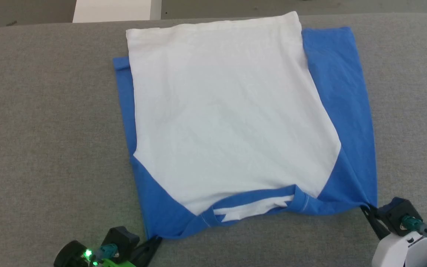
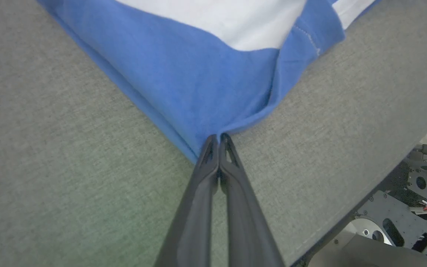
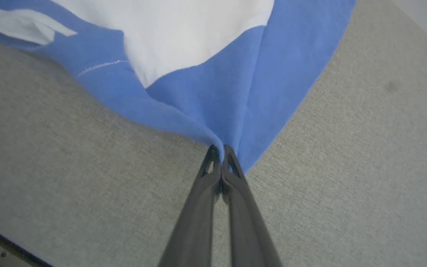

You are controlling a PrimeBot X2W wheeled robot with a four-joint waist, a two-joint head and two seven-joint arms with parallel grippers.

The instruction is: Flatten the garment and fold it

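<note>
Grey cloth-covered table (image 1: 50,111) is taking up most of the head view, running edge to edge. Spread on it, garment (image 1: 228,111) is lying around the centre, reaching from 12 o'clock down toward 6, hem at the far end, collar at the near end. Its white body is facing up, mostly smooth, with faint creases crossing it. A wide blue side strip (image 1: 347,104) is showing along the 3 o'clock edge, and a narrower blue strip (image 1: 124,104) is peeking out at 9 o'clock. Past the table at 11 o'clock, a white block (image 1: 113,10) is standing. The blue neckband (image 1: 250,198) is sitting at 6 o'clock of the garment, gaping a little, with white lining showing inside. At 7 o'clock, left gripper (image 1: 153,243) is clamping its fingers together on the near left blue corner; in the left wrist view the cloth is puckering right at the tips. At 4 o'clock, right gripper (image 1: 367,211) is likewise pinching the near right blue corner, cloth gathering into folds at the tips. Green lights (image 1: 87,254) are glowing on both wrists.
</note>
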